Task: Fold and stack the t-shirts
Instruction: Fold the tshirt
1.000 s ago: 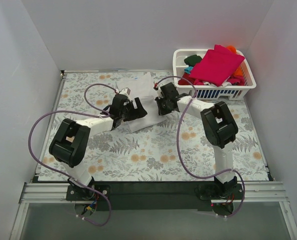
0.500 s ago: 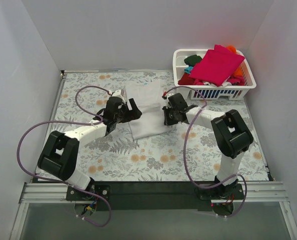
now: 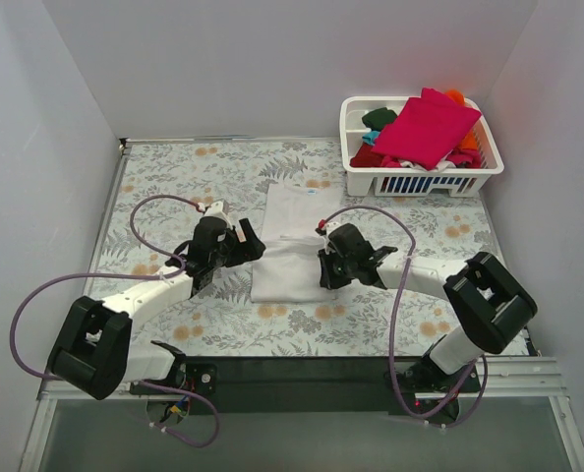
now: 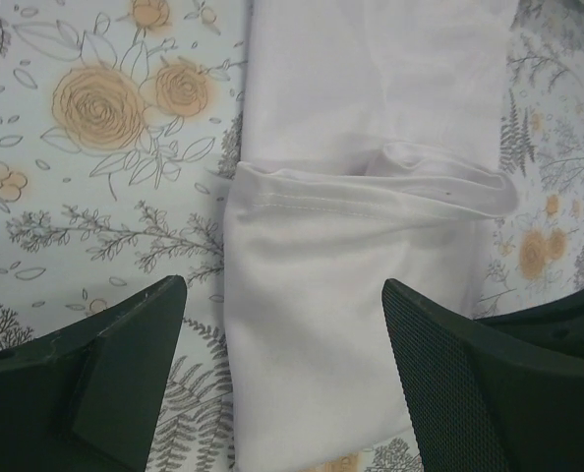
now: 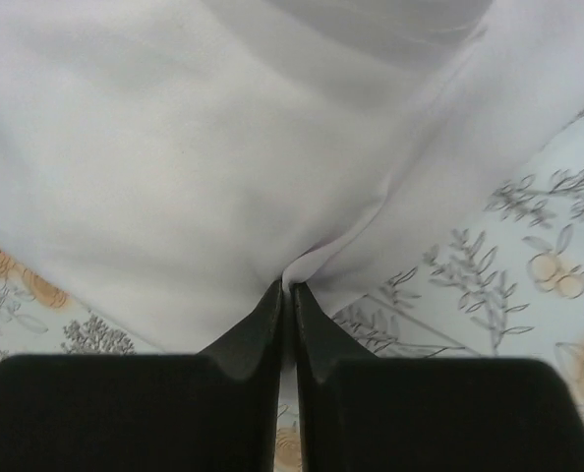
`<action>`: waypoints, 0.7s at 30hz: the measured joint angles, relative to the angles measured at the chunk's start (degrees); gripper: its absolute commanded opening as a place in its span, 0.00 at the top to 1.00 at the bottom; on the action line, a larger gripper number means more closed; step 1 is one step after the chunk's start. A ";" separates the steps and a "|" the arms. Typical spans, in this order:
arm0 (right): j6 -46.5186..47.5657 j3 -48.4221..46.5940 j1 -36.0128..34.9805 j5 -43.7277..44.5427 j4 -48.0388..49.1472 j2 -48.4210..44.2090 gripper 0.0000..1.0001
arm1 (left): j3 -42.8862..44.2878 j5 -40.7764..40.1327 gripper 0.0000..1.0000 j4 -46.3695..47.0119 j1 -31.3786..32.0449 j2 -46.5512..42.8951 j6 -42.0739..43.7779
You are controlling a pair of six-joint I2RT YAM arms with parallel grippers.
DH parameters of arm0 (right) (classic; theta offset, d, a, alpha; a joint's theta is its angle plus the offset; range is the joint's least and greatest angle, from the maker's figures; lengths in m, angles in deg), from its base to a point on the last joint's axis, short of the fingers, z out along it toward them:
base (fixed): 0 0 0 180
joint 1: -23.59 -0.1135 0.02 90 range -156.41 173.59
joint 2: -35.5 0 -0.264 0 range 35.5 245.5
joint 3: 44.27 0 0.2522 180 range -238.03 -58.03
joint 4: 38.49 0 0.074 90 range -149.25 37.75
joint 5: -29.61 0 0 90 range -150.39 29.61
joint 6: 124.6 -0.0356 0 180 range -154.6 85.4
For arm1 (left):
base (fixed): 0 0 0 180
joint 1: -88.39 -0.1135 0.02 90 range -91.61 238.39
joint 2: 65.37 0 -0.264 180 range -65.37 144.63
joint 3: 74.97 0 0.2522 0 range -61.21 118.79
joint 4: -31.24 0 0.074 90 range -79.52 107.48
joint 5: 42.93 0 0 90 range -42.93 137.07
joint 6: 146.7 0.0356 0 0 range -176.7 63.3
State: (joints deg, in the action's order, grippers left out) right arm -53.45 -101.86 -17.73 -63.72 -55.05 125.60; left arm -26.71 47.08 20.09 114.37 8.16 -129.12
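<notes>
Risk, grip: right jaws are pressed together on only a thin pinch of the white t-shirt (image 3: 290, 258) at its right edge; I judge a pull could slip the cloth free.
Risk, fold: left jaws hang spread over the shirt's left edge, holding nothing; moving one side alone would likely skew or undo the fold.
Risk, drag: soft cotton may slide and bunch on the table (image 3: 302, 320).
White t-shirt: one, partly folded, mid-table between the arms.
Basket (image 3: 419, 182): one, far right corner.
Basket shirts: magenta (image 3: 425, 128), red (image 3: 371, 157), dark green (image 3: 379, 118), teal (image 3: 371, 137), orange (image 3: 456, 96), one of each showing; any beneath are hidden.
</notes>
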 measured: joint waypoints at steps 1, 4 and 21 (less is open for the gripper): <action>-0.83 1.03 -1.20 0.00 0.02 -1.01 0.88 | -0.96 0.00 0.25 0.04 0.00 -0.31 0.00; -3.13 3.32 -3.76 0.33 -0.68 -4.07 0.60 | -3.43 0.00 0.26 0.11 0.00 -0.35 0.04; 0.02 -6.34 -1.86 9.97 -6.75 -1.07 0.49 | -1.70 3.91 0.34 5.44 -2.38 9.51 1.75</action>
State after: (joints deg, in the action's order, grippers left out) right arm -53.43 -108.20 -19.58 -53.76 -61.81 124.53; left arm -28.42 50.99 25.53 111.98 17.67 -127.37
